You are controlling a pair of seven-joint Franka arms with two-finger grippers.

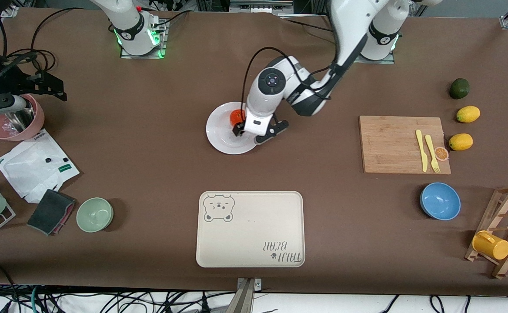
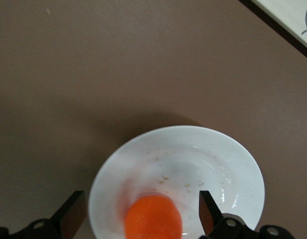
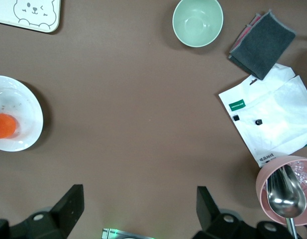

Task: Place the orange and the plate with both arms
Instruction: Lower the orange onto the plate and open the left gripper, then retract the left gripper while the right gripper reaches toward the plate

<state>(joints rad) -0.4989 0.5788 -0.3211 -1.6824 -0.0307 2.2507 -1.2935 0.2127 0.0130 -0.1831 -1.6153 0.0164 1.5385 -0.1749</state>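
We see the plate (image 2: 193, 164) lying flat on the brown table (image 2: 93, 64), white and glossy, with small brown specks scattered across its well. The orange (image 2: 153, 218) sits in the plate, clear of its rim and a little off its middle, and it looks a little blurred. The left gripper (image 2: 143, 211) is over the plate with its two dark fingers (image 2: 208, 209) spread wide, one to each side of the orange and touching neither it nor the plate. Well apart from the plate, a corner of the cream tray (image 2: 292, 17) shows at the table's edge of view
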